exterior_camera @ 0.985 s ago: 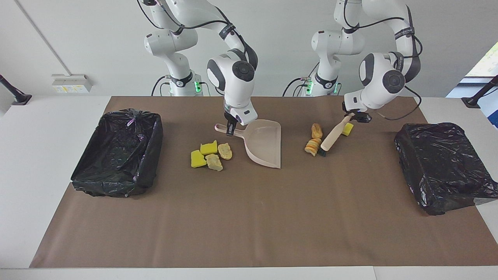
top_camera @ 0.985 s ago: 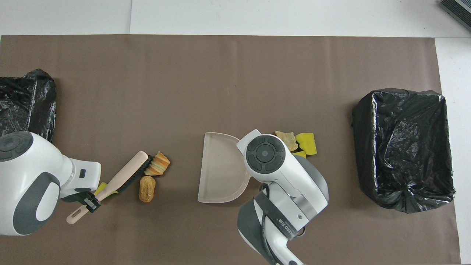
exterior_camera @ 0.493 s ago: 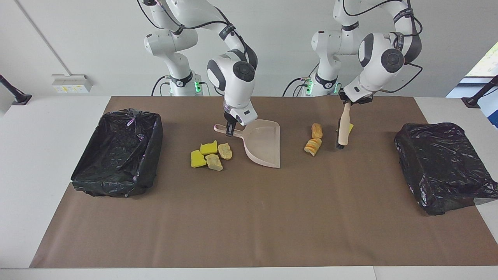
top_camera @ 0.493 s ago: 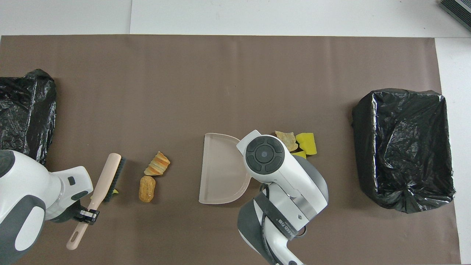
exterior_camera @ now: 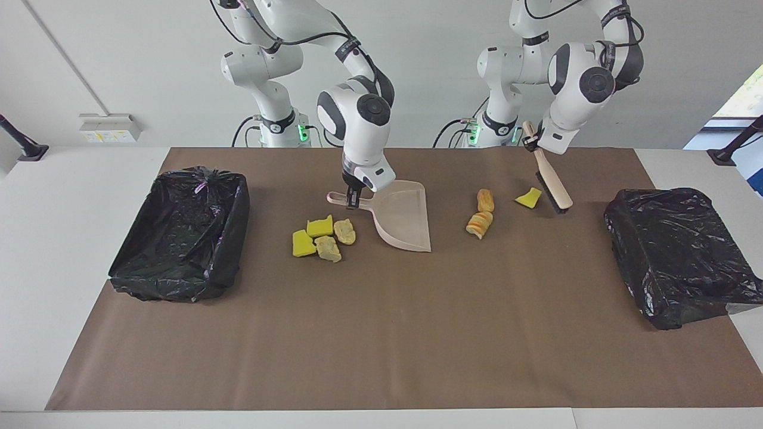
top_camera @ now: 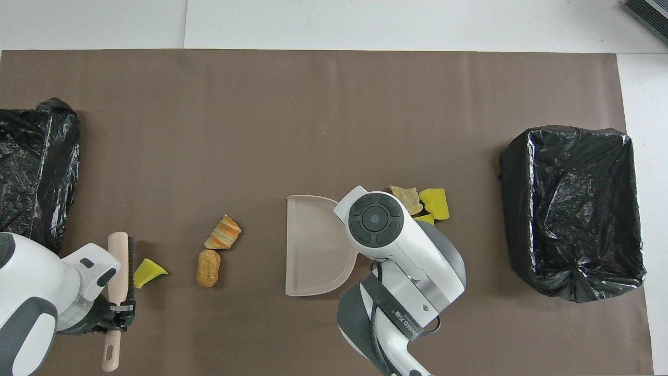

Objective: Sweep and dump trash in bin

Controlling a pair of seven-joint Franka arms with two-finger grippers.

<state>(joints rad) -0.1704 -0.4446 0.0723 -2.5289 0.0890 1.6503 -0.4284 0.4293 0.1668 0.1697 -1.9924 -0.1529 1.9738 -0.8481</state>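
So nothing's been swept yet as far as I can tell. Starting closest to the robots: the left gripper (exterior_camera: pixel 532 142) is clamped on the handle of the brush (exterior_camera: pixel 553 185), which hangs tilted in the air with its bristle end low, over the counter (exterior_camera: pixel 381 333) toward the left arm's end. Just beside the bristles sits a lone yellow sponge piece (exterior_camera: pixel 528 198). The right gripper (exterior_camera: pixel 354 196) is shut on the dustpan handle (exterior_camera: pixel 343 199), and the dustpan (exterior_camera: pixel 404 217) looks empty, its open edge turned toward the left arm's end.

A bit farther out you get the two bread lumps (exterior_camera: pixel 481 215), one nearer, one farther, sitting between the sponge piece and the dustpan's mouth. Beside the pan toward the right arm's end, there's a cluster of four scraps (exterior_camera: pixel 323 236), two yellow sponges and two tan lumps, bunched together and touching.

The two bins are lined with black bags, one at each end of the counter: the one by the right arm (exterior_camera: pixel 182 232) looks open, with no scraps visible inside. I can't see into the one by the left arm (exterior_camera: pixel 679 253).

All seven bits of trash are on the counter, so basically the tools are picked up and that's it. Sweeping, lifting and dumping are all left to do.
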